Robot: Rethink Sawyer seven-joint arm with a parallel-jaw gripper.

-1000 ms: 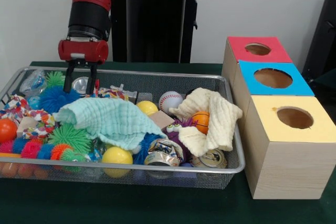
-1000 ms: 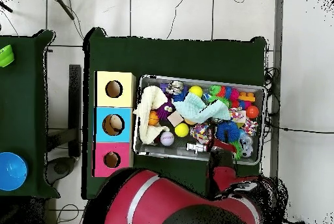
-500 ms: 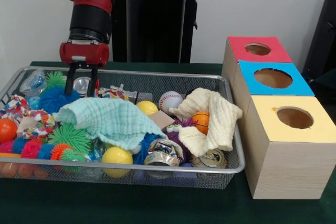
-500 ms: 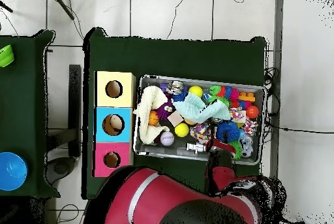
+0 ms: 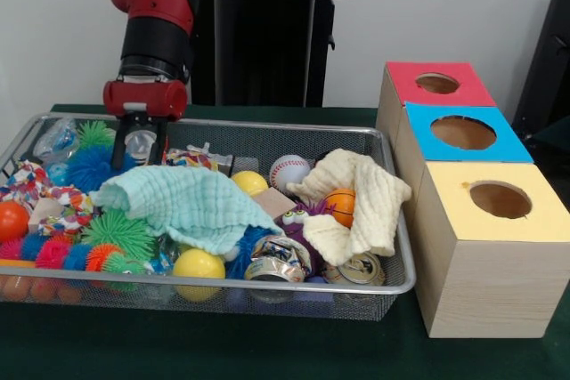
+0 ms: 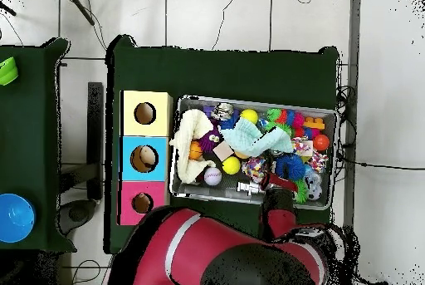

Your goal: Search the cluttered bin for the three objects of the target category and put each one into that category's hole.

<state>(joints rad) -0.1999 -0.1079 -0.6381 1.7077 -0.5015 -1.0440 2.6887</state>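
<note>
The wire mesh bin (image 5: 267, 284) is full of mixed toys; it also shows in the overhead view (image 6: 257, 101). My gripper (image 5: 139, 150) hangs over the bin's far left part, open. Its fingers (image 5: 118, 150) straddle a shiny silver object (image 5: 140, 140) beside a blue spiky ball (image 5: 89, 166). In the overhead view the red arm (image 6: 280, 203) covers the gripper. A purple toy with white eyes (image 5: 298, 217) lies mid-bin, half under cloth. No duck or tiger shows. The red-topped box's hole (image 5: 437, 83) is at the far right, also seen from overhead (image 6: 142, 203).
A mint cloth (image 5: 178, 202) and a cream cloth (image 5: 365, 198) cover part of the clutter. Yellow balls (image 5: 198, 266), a baseball (image 5: 289, 171), crushed cans (image 5: 278, 260) and spiky balls (image 5: 120, 233) lie around. Blue-topped (image 5: 463, 133) and yellow-topped (image 5: 500, 199) boxes stand nearer than the red one.
The gripper has come down a little into the bin's far left part and shifted slightly right. Its fingers stay apart. Nothing in the bin has visibly moved.
</note>
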